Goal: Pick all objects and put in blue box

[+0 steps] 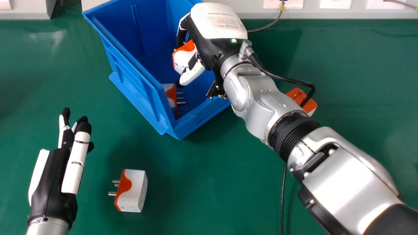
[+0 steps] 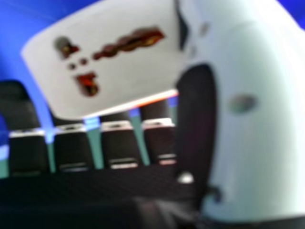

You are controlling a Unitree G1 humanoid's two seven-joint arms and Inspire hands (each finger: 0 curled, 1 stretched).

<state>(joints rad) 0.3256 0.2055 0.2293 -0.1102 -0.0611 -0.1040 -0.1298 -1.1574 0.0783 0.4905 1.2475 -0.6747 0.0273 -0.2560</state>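
The right hand [image 1: 217, 29] grips a white-and-orange adapter [image 1: 183, 60] over the blue box [image 1: 129, 70], where a second adapter [image 1: 171, 94] lies. A third adapter [image 1: 135, 192] sits on the bench [image 1: 212, 182] near the open left hand [image 1: 54, 182]; a fourth adapter [image 1: 307, 99] is partly behind the right forearm.

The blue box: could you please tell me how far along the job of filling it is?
Partway. At least one plug adapter already lies inside the blue box. A second adapter, held in the curled right hand, is over the box, not yet released. Two more look left on the table: a white-sided adapter near the left hand and an orange-faced adapter partly hidden by the right arm.
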